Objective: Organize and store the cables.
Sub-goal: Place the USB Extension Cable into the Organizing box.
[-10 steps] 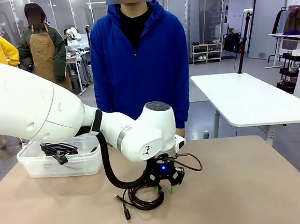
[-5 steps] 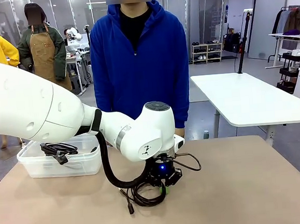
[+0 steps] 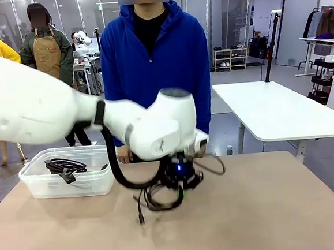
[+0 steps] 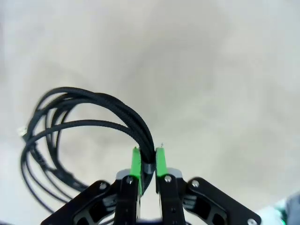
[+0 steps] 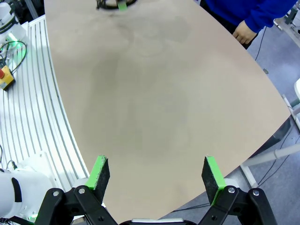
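Observation:
A black cable coil [image 3: 161,198] hangs just above the brown table, its plug end [image 3: 141,218] dangling toward the surface. My left gripper [image 3: 183,185] is shut on it. In the left wrist view the green pads [image 4: 136,163] pinch several strands of the coil [image 4: 70,117], and the loop spreads out to the left. Another coiled black cable [image 3: 63,166] lies in the clear plastic bin [image 3: 67,184] at the table's left. My right gripper [image 5: 157,173] stands open over bare table near its edge, with nothing between its fingers.
A person in a blue hoodie [image 3: 154,74] stands at the far side, one hand [image 5: 243,33] by the table edge. A white table [image 3: 276,113] stands behind on the right. My left arm's thick black hose [image 3: 117,172] loops down beside the held coil.
My left gripper has closed on the coil and raised it off the table, with the arm swinging up and slightly left. The right gripper has stayed open.

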